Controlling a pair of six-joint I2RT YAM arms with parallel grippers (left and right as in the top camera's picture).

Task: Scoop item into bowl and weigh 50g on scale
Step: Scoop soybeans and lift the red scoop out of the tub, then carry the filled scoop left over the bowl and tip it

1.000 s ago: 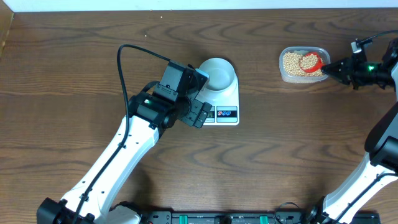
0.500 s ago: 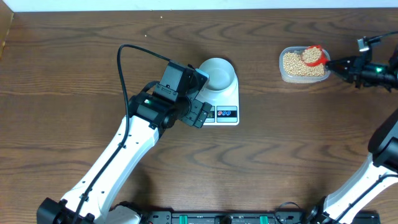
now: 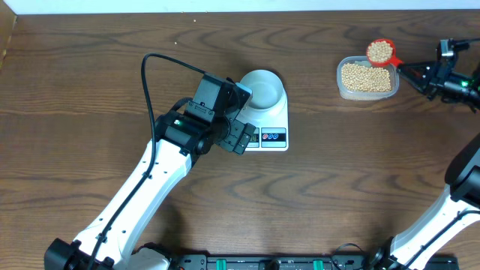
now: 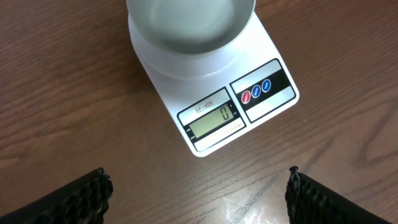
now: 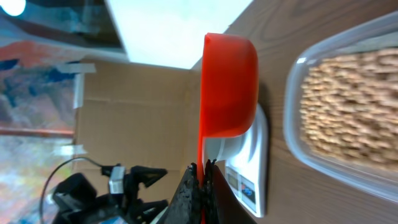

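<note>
Dark wood-grain tabletop [image 3: 90, 75] carries the whole setup, with the white digital scale [image 3: 268, 120] near its centre as the reference.

**Step in hand.** This appears to be the transfer of the first scoopful.
- The pale bowl [image 3: 262, 88] sits on the scale platform and is empty.
- The clear plastic tub [image 3: 366, 79] lies well to the right of the scale and holds the heap of beige beans [image 3: 364, 78].
- The red scoop [image 3: 380, 51] hangs loaded just beyond the tub's far rim, farther from the scale than the tub's near wall.
- The right gripper [image 3: 405, 70] is clenched on the scoop handle.
- The left gripper [image 3: 238, 139] hovers just left of the scale's front edge, fingers spread and grasping nothing.

**Next move.** The scoop should be carried level leftward to a point over the bowl, then tipped gradually. A heaped load can shed beans if it is jolted.

**View differences.**
- The left wrist view shows the LCD [image 4: 211, 121] reading 0, three coloured buttons [image 4: 256, 91] and the bare bowl interior.
- The right wrist view shows the finger closure on the handle and the scoop's side profile, but not its contents.
- Only the overhead view shows the load.
</note>
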